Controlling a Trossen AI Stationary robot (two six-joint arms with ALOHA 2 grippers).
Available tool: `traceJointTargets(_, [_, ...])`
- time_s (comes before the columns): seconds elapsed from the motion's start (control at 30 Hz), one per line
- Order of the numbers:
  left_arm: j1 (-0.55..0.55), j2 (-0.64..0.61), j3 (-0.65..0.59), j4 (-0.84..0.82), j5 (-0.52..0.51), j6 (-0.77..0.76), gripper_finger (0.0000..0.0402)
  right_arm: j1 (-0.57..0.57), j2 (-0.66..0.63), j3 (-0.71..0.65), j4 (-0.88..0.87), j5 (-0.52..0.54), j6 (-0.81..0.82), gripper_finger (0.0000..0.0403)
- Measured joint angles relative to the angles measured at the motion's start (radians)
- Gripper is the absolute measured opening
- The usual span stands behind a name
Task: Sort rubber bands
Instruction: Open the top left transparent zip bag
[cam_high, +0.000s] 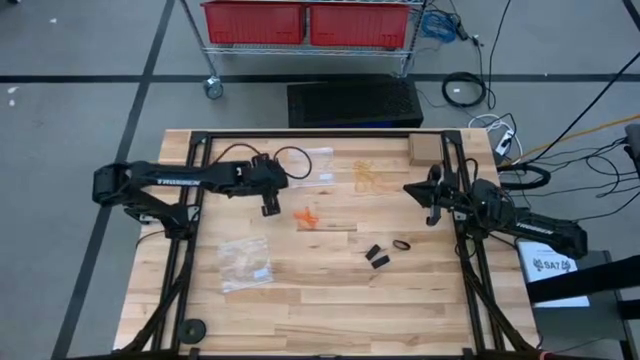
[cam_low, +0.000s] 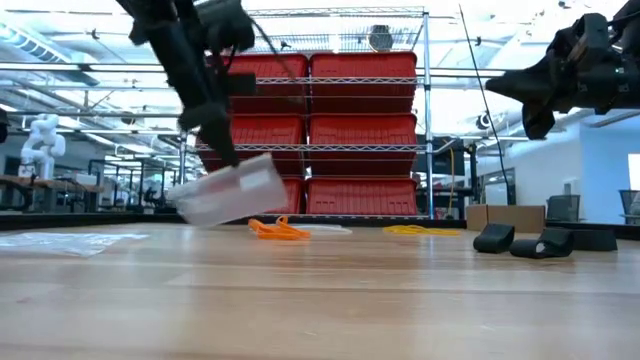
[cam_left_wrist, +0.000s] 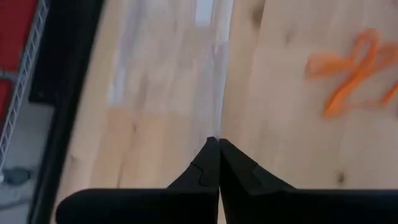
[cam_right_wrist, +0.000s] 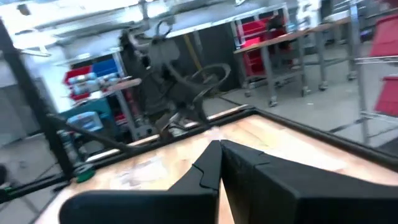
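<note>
Clear plastic bag (cam_low: 228, 193) is hanging pinched in the closed left claw (cam_left_wrist: 217, 144) above the bench (cam_high: 330, 290). Orange rubber bands (cam_high: 308, 216) are lying just beside that claw, black ones (cam_high: 388, 251) nearer the empty, closed right claw (cam_high: 432, 203).

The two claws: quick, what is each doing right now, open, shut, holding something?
Left gripper: shut on the edge of a clear plastic bag, lifted off the table.
Right gripper: shut, holding nothing, raised at the table's right side.

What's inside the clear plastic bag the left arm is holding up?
Seen from table level, the clear plastic zip bag pinched in the left tool looks empty, with no rubber bands visible; its blurred far side could hide one.
</note>
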Motion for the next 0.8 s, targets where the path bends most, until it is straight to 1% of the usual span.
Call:
traceJointTargets(0.1, [-0.014,-0.028,0.027,0.008,0.02,0.0,0.0001,0.0,0.0,0.0,-0.002,-0.015,0.036,0.0])
traceJointTargets(0.23, [-0.035,-0.037,0.038,0.02,0.037,0.0,0.0001,0.0,0.007,0.0,0.0,-0.015,0.04,0.0])
traceJointTargets(0.4, [-0.067,-0.04,0.041,0.074,0.047,0.001,0.0,0.0,0.064,0.0,0.029,-0.017,0.033,0.0])
traceJointTargets(0.5, [-0.084,-0.04,0.041,0.103,0.06,0.001,0.0,0.0,0.13,0.007,0.082,-0.022,0.007,0.0003])
traceJointTargets(0.57, [-0.09,-0.04,0.041,0.118,0.063,0.001,0.0,0.0,0.185,0.029,0.106,-0.025,-0.021,0.0012])
traceJointTargets(0.67, [-0.094,-0.04,0.041,0.129,0.063,0.001,0.0,0.0,0.289,0.098,0.118,-0.046,-0.071,0.0033])
traceJointTargets(0.8, [-0.094,-0.04,0.041,0.142,0.063,0.001,0.0,0.016,0.475,0.225,0.113,-0.048,-0.133,0.0066])
